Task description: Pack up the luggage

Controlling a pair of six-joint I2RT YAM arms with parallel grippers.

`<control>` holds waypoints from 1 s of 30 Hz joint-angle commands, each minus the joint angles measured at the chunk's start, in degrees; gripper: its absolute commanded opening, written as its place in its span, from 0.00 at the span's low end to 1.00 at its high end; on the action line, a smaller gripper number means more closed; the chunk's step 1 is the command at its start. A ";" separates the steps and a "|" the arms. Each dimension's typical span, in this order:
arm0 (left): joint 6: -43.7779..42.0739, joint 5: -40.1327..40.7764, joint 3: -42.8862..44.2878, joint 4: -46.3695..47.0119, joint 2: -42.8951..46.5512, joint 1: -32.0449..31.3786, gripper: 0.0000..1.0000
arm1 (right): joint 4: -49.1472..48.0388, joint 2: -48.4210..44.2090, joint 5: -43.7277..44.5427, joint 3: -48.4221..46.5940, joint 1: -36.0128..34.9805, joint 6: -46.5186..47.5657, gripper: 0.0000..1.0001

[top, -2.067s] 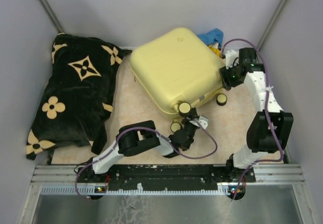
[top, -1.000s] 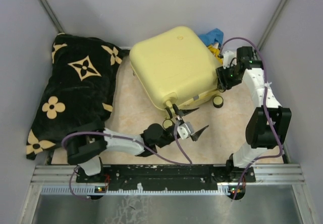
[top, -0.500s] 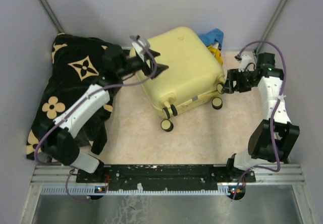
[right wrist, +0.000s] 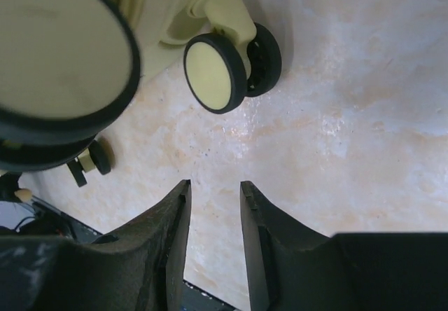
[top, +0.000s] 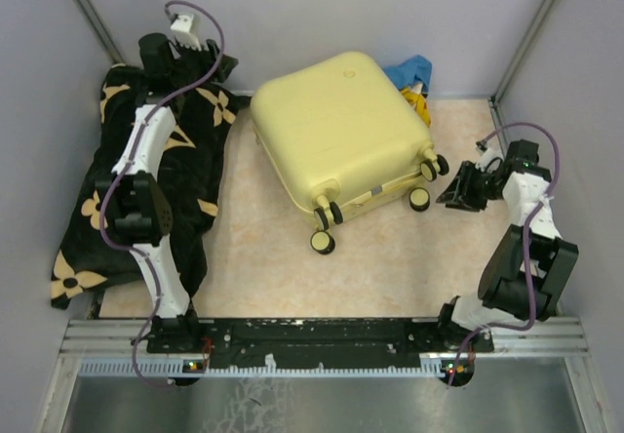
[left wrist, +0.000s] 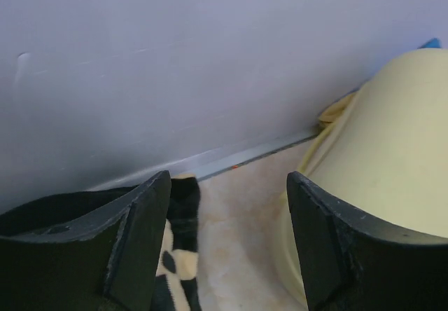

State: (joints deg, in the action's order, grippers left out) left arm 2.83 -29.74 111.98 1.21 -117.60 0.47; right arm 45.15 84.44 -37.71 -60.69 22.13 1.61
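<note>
Nearest me in the overhead view, the bare worktop [top: 390,257] runs across the lower middle of the frame. Just beyond it are the black-rimmed wheels [top: 323,242] of the luggage, sticking out sideways. At centre right, the right end effector [top: 456,191] sits low beside the wheel pair there. Its wrist view shows its fingers [right wrist: 175,220] a little apart with only worktop between them, and one wheel close above them, not touched.

The luggage [top: 336,126] lies flat in the upper middle of the frame, shut, with its pale-yellow shell facing up. The black flowered blanket [top: 146,131] is heaped along its left. Farthest off, in the upper left against the back wall, is the left end effector [left wrist: 227,185]. Its fingers are wide apart and hold nothing, with the blanket's edge below them and the case's curved corner at the right of its view. A blue cloth [top: 409,67] peeks out behind the case.

I judge the shell to be stiff, smooth and likely slippery, and far too broad for either end effector to span. A wheel stem or the lip along the seam looks like the better hold (I can't pick out the handle from here). The case looks bulky rather than fragile, and it may skate on this glossy worktop when pushed, so I'd brace one side while prying the lid on the other.
</note>
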 commanded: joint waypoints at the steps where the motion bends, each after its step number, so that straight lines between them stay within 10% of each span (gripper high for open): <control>1: -0.96 2.01 4.67 1.38 -6.64 0.48 0.74 | -9.54 4.49 -2.52 0.93 -0.10 -5.81 0.33; 12: 1.11 -14.93 9.20 7.80 -18.59 -0.90 0.71 | -16.31 16.38 -5.60 -5.60 -7.12 -8.17 0.30; 30: -17.85 -33.07 -36.85 3.13 16.55 -0.27 0.60 | -16.79 36.52 -5.79 -36.14 -13.69 -4.35 0.35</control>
State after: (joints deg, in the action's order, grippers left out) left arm -9.26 -57.49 79.18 8.14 -107.28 0.30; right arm 37.45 118.58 -40.36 -88.75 12.67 -4.29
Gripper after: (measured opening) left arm 0.603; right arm 0.332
